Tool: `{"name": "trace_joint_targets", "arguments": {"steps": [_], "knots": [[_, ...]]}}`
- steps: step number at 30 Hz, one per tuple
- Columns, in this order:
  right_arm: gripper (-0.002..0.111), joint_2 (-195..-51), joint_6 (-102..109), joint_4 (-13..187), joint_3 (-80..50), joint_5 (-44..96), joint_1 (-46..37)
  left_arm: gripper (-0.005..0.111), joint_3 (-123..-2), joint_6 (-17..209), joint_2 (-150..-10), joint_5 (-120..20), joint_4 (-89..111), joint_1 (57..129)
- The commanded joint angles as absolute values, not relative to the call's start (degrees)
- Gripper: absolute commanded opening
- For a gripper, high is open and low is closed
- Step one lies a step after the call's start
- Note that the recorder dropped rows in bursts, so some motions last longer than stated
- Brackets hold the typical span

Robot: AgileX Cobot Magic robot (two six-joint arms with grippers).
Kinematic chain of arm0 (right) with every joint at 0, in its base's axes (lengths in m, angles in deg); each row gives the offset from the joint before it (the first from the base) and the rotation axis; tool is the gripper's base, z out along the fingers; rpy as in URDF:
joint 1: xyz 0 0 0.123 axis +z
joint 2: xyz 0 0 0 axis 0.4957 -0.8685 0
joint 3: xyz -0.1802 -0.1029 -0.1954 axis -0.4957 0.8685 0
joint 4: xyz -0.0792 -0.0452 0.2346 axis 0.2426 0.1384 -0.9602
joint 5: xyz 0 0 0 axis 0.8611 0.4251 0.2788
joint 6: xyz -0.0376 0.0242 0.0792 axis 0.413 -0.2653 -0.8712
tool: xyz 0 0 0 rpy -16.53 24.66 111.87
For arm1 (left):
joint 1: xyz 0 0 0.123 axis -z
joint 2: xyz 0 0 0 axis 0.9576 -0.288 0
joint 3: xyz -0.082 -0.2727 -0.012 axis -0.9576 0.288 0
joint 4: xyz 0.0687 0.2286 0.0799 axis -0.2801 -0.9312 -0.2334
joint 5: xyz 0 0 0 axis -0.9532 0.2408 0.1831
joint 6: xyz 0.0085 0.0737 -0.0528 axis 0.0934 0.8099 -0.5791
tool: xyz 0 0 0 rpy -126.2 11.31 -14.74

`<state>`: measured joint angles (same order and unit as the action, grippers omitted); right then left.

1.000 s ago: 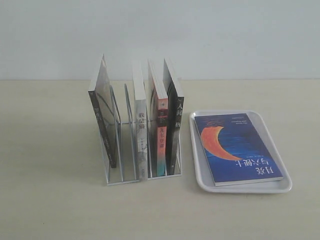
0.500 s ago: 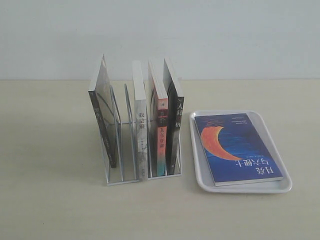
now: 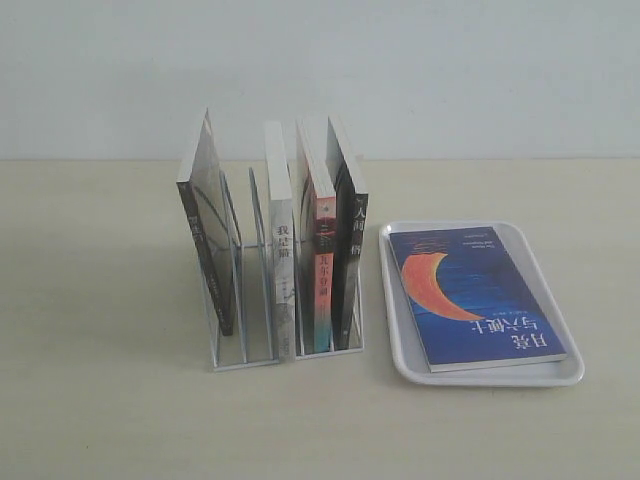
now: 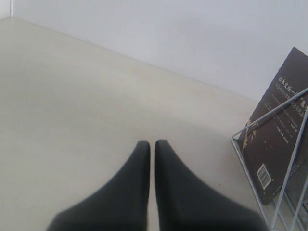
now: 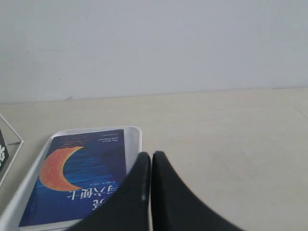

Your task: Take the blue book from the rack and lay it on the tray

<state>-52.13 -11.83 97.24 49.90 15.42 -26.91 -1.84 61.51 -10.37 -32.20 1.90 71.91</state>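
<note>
The blue book (image 3: 472, 294) with its orange-red crescent lies flat, cover up, in the white tray (image 3: 487, 375) on the right of the table. It shows again in the right wrist view as the blue book (image 5: 77, 183) in the tray (image 5: 136, 134). The white wire rack (image 3: 262, 352) stands left of the tray and holds several upright books. My right gripper (image 5: 151, 156) is shut and empty, in front of the tray and short of it. My left gripper (image 4: 152, 144) is shut and empty above bare table, beside the rack (image 4: 269, 168). Neither arm shows in the exterior view.
In the rack stand a dark-covered book (image 3: 208, 235), a white-spined book (image 3: 281, 265), a red-and-teal-spined book (image 3: 322, 270) and a black-spined book (image 3: 352, 250). The dark book (image 4: 279, 139) leans at the rack's end. A pale wall runs behind the table.
</note>
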Motion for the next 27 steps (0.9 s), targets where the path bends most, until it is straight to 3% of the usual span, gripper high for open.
{"name": "trace_joint_targets", "arguments": {"steps": [1,27], "knots": [[0.001,-51.75,-2.61,88.76,50.16,14.95,-27.35,0.004,-1.69,61.76,-10.19,-32.92,1.87,71.77],[0.001,-51.06,5.08,85.51,50.16,7.25,-27.35,0.004,-1.69,61.76,-10.19,-32.92,1.87,71.77]]}}
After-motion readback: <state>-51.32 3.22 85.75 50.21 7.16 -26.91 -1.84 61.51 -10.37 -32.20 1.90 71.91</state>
